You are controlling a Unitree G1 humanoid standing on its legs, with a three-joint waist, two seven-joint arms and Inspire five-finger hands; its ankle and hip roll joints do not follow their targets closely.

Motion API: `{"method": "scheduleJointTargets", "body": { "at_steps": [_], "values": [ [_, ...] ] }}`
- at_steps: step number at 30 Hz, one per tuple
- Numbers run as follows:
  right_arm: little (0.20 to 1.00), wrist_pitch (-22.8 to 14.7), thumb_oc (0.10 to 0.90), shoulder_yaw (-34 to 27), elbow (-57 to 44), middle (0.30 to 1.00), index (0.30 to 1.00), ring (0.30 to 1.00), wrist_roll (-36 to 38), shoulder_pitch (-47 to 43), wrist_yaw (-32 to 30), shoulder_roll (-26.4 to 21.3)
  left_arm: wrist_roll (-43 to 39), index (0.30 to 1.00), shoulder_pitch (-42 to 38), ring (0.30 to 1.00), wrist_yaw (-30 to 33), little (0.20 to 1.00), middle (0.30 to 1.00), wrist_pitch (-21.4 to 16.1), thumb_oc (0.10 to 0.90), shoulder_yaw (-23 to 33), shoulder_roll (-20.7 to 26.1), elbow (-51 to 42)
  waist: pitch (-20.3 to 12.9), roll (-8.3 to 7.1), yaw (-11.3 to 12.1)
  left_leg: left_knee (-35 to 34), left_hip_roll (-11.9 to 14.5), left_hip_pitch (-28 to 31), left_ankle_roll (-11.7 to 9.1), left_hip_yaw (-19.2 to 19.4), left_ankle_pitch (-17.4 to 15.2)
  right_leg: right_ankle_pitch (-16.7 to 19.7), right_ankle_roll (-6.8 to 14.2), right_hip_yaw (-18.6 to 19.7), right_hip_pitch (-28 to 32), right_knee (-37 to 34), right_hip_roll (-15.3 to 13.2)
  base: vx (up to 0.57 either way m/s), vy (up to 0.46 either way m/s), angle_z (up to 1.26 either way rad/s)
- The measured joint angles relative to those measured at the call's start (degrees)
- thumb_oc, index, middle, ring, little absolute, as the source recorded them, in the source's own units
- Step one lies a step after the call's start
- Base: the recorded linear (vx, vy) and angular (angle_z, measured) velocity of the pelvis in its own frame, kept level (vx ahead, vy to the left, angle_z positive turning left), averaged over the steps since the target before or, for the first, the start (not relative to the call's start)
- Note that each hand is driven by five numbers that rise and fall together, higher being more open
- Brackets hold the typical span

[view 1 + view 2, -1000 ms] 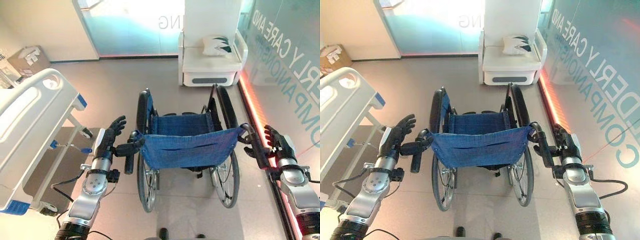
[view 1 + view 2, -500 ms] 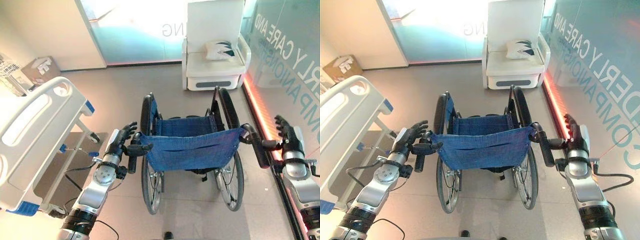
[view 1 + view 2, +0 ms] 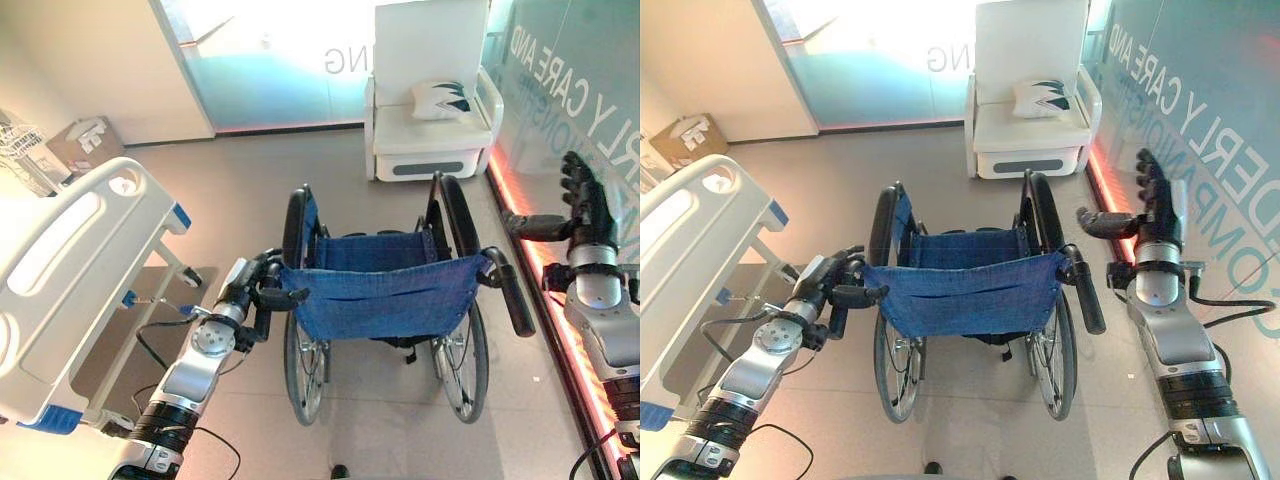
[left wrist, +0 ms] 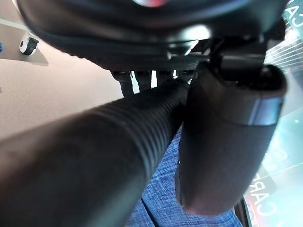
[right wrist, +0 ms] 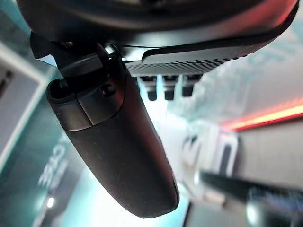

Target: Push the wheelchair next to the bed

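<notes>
Left robot hand (image 3: 252,290): at about 9 o'clock of the wheelchair, thumb and fingers still open on either side of the left push handle (image 4: 94,156); the wrist view has the ribbed grip running straight through the palm, a hold that would let the arm steer once the fingers close.
Right robot hand (image 3: 1152,205): at about 3 o'clock, lifted above and beside the chair, fingers straight and spread, thumb out, holding nothing; apart from the right push handle (image 3: 1086,297), so any push just now would come from one side.
Wheelchair (image 3: 380,300): centre of the floor, its blue sling back toward the robot, its seat facing 12 o'clock.
Bed (image 3: 70,260): at about 9 to 10 o'clock, white footboard and castors near the chair's left wheel, with a gap of floor between them.
Armchair (image 3: 430,100): white, with a cushion, at 12 o'clock, well beyond the chair.
Step, as a judgement: chair not yet beside the bed; the right hand probably needs its handle first.
</notes>
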Motion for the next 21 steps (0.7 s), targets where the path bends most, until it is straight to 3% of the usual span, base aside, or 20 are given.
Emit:
{"method": "scheduleJointTargets", "body": {
  "at_steps": [2, 9, 12, 21],
  "values": [
    [0.9, 0.3, 0.8, 0.4, -0.9, 0.9, 0.9, 0.9, 0.2, 0.0, 3.2, 0.0, 1.6, 0.9, 0.0, 0.9, 0.0, 0.9, 0.9, 0.0, 0.8, -0.1, -0.1, 0.0, 0.0, 0.02, -0.1, -0.1, 0.0, 0.0, 0.0, 0.0, 0.0, 0.0, 0.0, 0.0, 0.0, 0.0, 0.0, 0.0, 0.0, 0.0],
    [0.9, 10.3, 0.8, 0.5, -5.5, 0.9, 0.9, 0.9, 1.7, 3.1, 19.6, -1.7, 4.0, 0.9, 0.8, 0.9, 0.4, 0.9, 0.9, -0.1, 0.8, 1.0, -0.3, 0.1, 0.0, -0.01, -1.3, -0.4, 0.1, -0.4, 0.0, 0.2, 0.0, 0.0, 0.0, 0.1, -0.5, 0.0, 0.1, 0.0, 0.0, 0.0],
    [0.9, 13.9, 0.8, 1.9, -5.3, 0.9, 0.9, 0.9, -0.4, 5.5, 22.4, -5.0, 4.0, 0.9, 0.9, 0.9, 0.5, 0.9, 0.9, -0.1, 0.8, 1.6, -0.3, 0.1, 0.1, -0.04, -1.4, -0.3, 0.1, -0.6, 0.0, 0.2, 0.0, 0.0, 0.0, 0.1, -0.7, 0.0, 0.0, 0.0, -0.002, -0.01],
    [0.9, 18.0, 0.8, 1.8, -9.2, 0.9, 0.9, 0.9, -4.4, 6.1, 23.9, -5.2, 11.0, 0.9, 1.8, 0.9, 1.1, 0.9, 0.9, 0.2, 0.8, 2.5, 0.5, -2.5, 0.9, -1.29, -1.7, -0.4, 0.2, -0.6, 0.0, 0.3, 0.0, 0.0, 0.0, 0.5, -0.9, 0.0, 0.1, 0.0, -0.001, -0.01]
  ]
}}
